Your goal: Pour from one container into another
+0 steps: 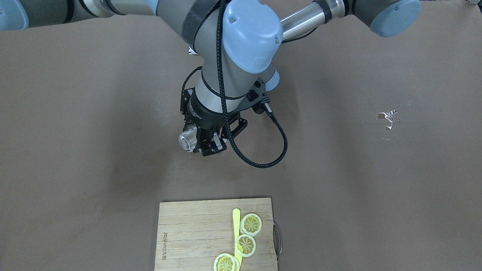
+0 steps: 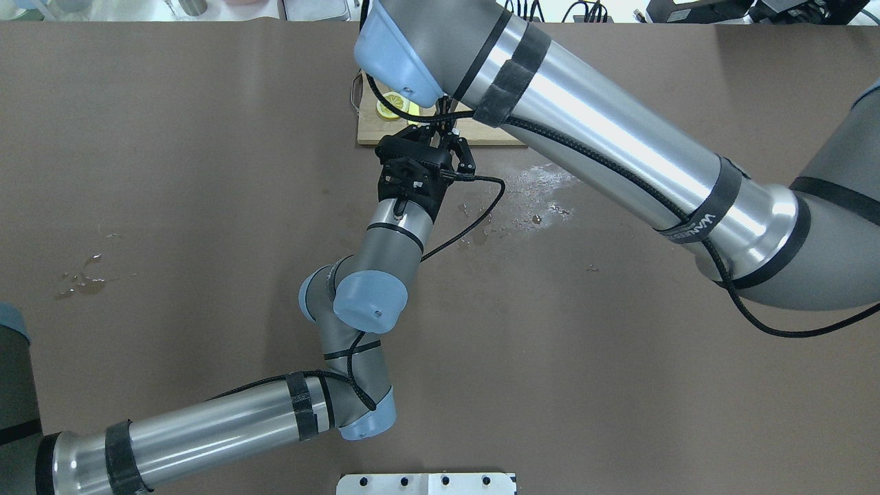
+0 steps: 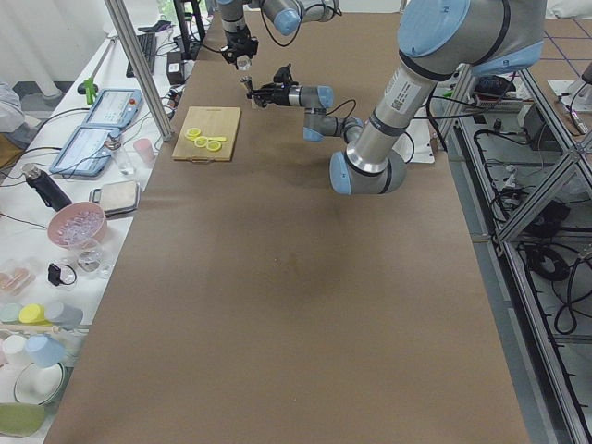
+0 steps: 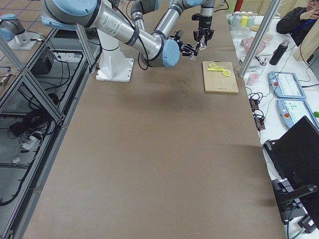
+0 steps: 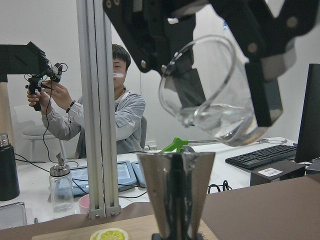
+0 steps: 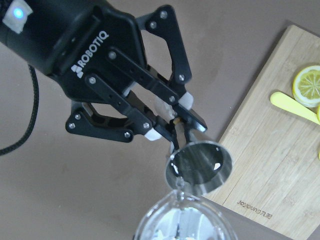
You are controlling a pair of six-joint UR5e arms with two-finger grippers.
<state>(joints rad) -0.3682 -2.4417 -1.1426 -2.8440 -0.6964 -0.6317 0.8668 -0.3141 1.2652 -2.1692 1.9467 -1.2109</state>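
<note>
A small wet patch (image 2: 82, 278) was noted at the left of the table (image 1: 75, 150), well clear of the work. The left arm (image 2: 385, 240) reached in to mid-table. Its left gripper (image 6: 176, 125) was clamped on a conical metal cup (image 6: 199, 165), which was held upright with its mouth open upward. Just above that cup's rim the right gripper (image 5: 231, 107) grasped a clear glass (image 5: 200, 75), tipped steeply over. Whether the two vessels touched could not be determined. On the far side lay a wooden cutting board (image 1: 188, 229) carrying lemon slices (image 1: 251, 224) and a yellow utensil (image 1: 236, 226). To the right of the grippers a second splash (image 2: 543, 180) marked the table. In the overhead view the right arm (image 2: 619, 158) covered its own gripper, the glass and most of the board. In the front-facing view that arm's wrist hid most of the left gripper and the metal cup entirely. Only the wrist views showed both vessels plainly. The left wrist view further showed an operator (image 5: 117, 107) beyond an aluminium post (image 5: 97, 100).
</note>
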